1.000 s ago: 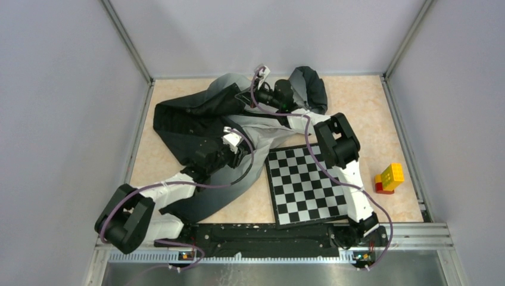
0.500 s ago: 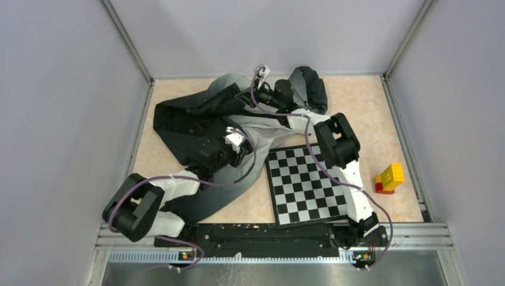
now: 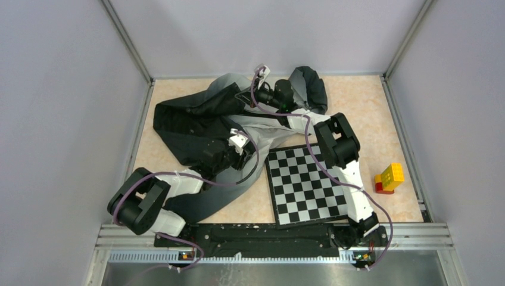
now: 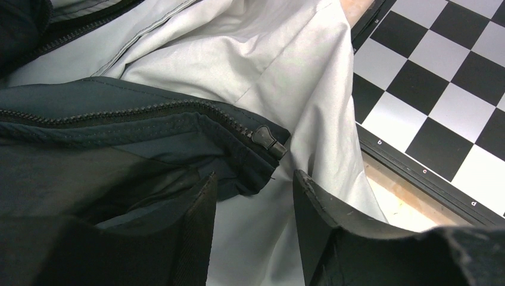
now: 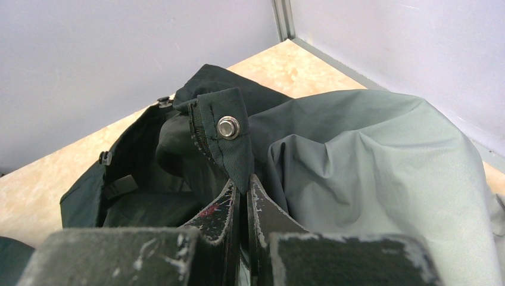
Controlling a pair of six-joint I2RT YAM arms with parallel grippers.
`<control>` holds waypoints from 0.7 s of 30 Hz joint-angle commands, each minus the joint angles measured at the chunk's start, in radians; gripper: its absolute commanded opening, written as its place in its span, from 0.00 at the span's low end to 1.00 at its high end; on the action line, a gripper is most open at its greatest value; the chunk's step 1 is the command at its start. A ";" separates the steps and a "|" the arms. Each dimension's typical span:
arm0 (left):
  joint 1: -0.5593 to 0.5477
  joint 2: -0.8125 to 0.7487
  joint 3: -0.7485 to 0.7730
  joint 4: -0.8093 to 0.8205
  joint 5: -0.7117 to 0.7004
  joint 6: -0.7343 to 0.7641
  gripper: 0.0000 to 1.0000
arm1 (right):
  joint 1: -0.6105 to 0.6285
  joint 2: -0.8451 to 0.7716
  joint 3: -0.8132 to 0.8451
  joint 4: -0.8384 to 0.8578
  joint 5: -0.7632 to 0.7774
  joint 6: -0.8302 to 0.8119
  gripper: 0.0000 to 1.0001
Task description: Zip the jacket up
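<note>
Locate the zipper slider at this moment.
Left wrist view, centre: the zipper slider sits on the jacket, just beyond the open left gripper, chessboard to its right.

The worktop (image 3: 363, 101) carries one jacket (image 3: 196, 119), one chessboard (image 3: 306, 185) by its near edge, and two toy blocks near its right edge: one yellow block (image 3: 393, 174) and one red block (image 3: 379, 187). There are two tools: the left tool (image 4: 253, 190) and the right tool (image 5: 243, 196).
</note>
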 commanded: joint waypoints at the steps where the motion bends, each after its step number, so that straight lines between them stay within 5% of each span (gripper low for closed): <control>1: -0.009 0.041 0.047 0.060 -0.042 0.004 0.53 | 0.002 -0.041 0.033 0.066 -0.015 0.010 0.00; 4: -0.009 0.082 0.063 0.096 -0.081 0.011 0.46 | 0.002 -0.042 0.033 0.061 -0.014 0.008 0.00; 10: -0.009 0.081 0.107 0.095 -0.127 0.043 0.16 | 0.002 -0.043 0.033 0.062 -0.021 0.002 0.00; 13: -0.006 0.014 0.174 -0.079 -0.104 0.011 0.00 | 0.002 -0.053 0.021 0.051 -0.038 -0.041 0.00; 17: 0.016 -0.092 0.330 -0.452 0.036 -0.007 0.00 | 0.002 -0.087 -0.028 0.095 -0.094 -0.109 0.00; 21: 0.158 -0.166 0.450 -0.832 0.242 -0.038 0.00 | 0.002 -0.124 -0.071 0.110 -0.188 -0.184 0.00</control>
